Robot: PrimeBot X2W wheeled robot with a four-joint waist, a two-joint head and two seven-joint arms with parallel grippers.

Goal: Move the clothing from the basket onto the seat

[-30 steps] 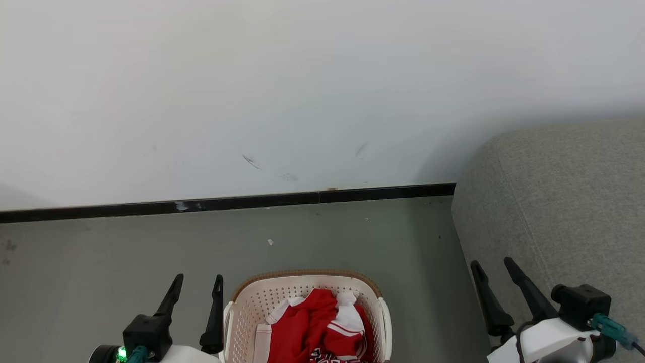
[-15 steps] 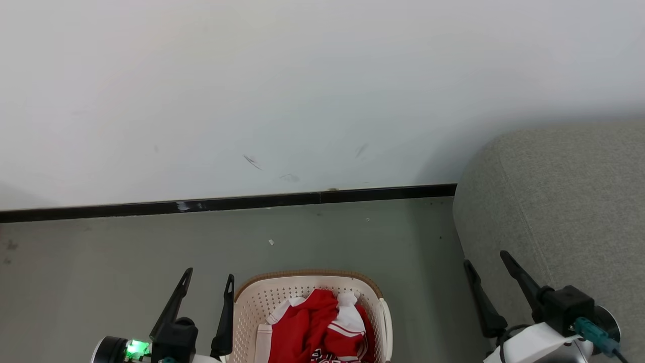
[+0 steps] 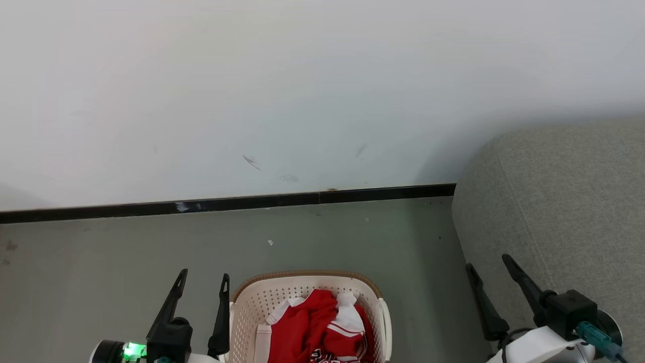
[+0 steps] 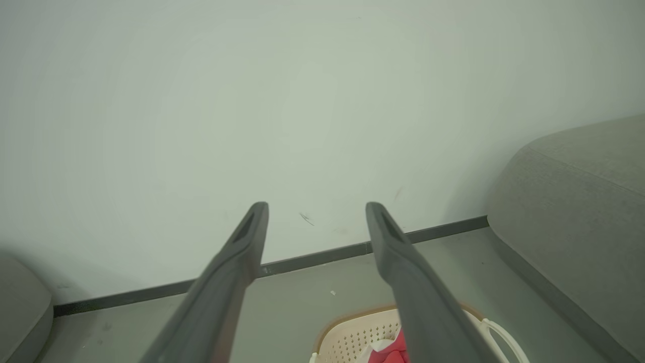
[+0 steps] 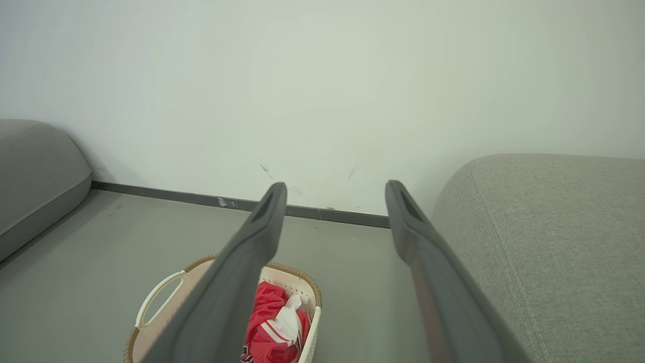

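The clothing (image 3: 313, 326) lies bunched in the basket (image 3: 282, 298), a loose heap of red fabric with white panels and stripes, with some dark lettering just showing at the bottom edge of the head view. It looks light, soft and limp. It will likely drape and string out rather than lift as one piece, and the smooth jersey cloth may slide out of a shallow pinch. The best hold appears to be the raised red fold at the middle of the heap, taken deep enough to catch several layers and kept off the perforated wall.

The basket stands on the grey floor (image 3: 126, 252) between the two arms. The seat (image 3: 564, 201) is to its right, apart from it. The left pincer (image 3: 204, 275) hovers just beside the basket's left rim, fingers apart and holding nothing. The right pincer (image 3: 488, 261) hangs at the seat's near edge, fingers likewise apart and empty. No garment lies on the visible part of the seat.
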